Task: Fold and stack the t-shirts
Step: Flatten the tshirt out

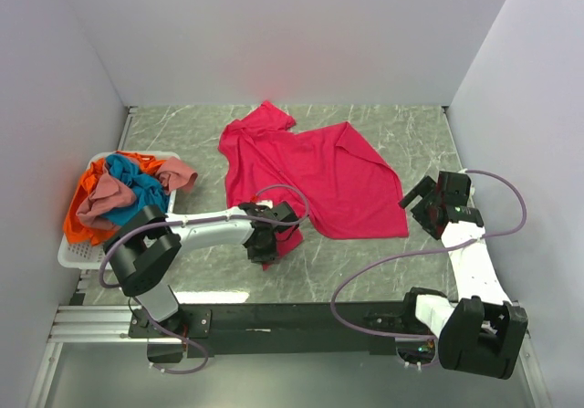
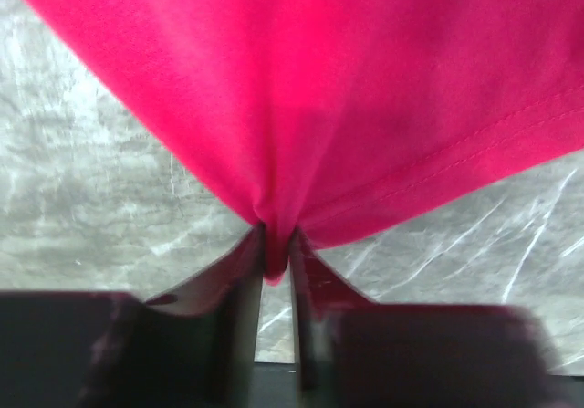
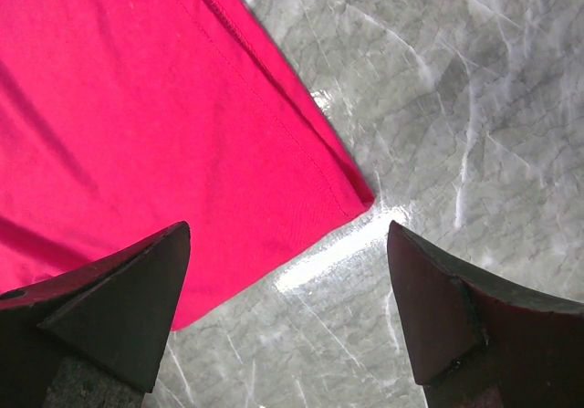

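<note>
Closest to the left wrist lens, my left gripper [image 2: 276, 255] has its fingers pressed nearly together on a bunched fold of the magenta t-shirt [image 2: 365, 88], near its hem. The cloth fans out from the pinch toward the top of the frame. My right gripper [image 3: 287, 239] stands spread wide above the table [image 3: 474, 107], with the shirt's other hem corner lying untouched between the fingers. From overhead the shirt lies spread across the middle of the frame, rumpled toward its upper left. The other t-shirts [image 1: 123, 189] are heaped in the basket [image 1: 71, 255] at the left edge.

To do this well, I judge I should bring the right fingers down on that corner and bite just inside the stitched hem. Only then should I lift both grippers together, level, drawing the hem taut so the shirt lies flat for the fold. A lopsided lift would drag it crooked.

Whether my left pinch holds one layer or both I cannot tell, because the fingers hide it. One sleeve is possibly tucked under, and the heap's count is unclear.
</note>
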Available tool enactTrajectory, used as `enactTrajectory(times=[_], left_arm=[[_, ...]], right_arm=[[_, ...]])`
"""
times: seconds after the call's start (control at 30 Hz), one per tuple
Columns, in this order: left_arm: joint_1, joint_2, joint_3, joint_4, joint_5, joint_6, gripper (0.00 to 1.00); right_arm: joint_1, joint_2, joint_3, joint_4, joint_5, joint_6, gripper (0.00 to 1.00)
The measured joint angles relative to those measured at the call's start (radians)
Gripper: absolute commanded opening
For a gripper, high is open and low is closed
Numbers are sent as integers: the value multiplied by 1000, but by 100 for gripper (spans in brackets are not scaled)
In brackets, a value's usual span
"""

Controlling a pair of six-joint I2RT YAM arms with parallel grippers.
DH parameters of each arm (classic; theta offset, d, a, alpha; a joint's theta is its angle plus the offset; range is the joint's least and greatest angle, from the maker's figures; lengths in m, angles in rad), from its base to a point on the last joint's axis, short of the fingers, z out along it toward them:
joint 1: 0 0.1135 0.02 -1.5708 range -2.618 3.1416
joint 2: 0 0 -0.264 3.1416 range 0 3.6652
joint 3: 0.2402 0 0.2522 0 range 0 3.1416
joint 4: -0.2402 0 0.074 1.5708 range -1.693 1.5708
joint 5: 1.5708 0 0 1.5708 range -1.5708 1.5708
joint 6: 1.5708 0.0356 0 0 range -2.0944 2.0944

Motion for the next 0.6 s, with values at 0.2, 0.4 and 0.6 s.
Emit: enactTrajectory(times=[0.2,0.4,0.6], left_arm=[[1,2,0,-13,-19,-31,1],[74,-62,-66,-43,-64,-63,1],[167,-156,-158,-81,-106,-60,1]], right_arm=[[0,-4,-25,-5,1,0,94],[0,-47,-103,-56,0,5,89],[-2,-43,-127,-56,-36,43,75]])
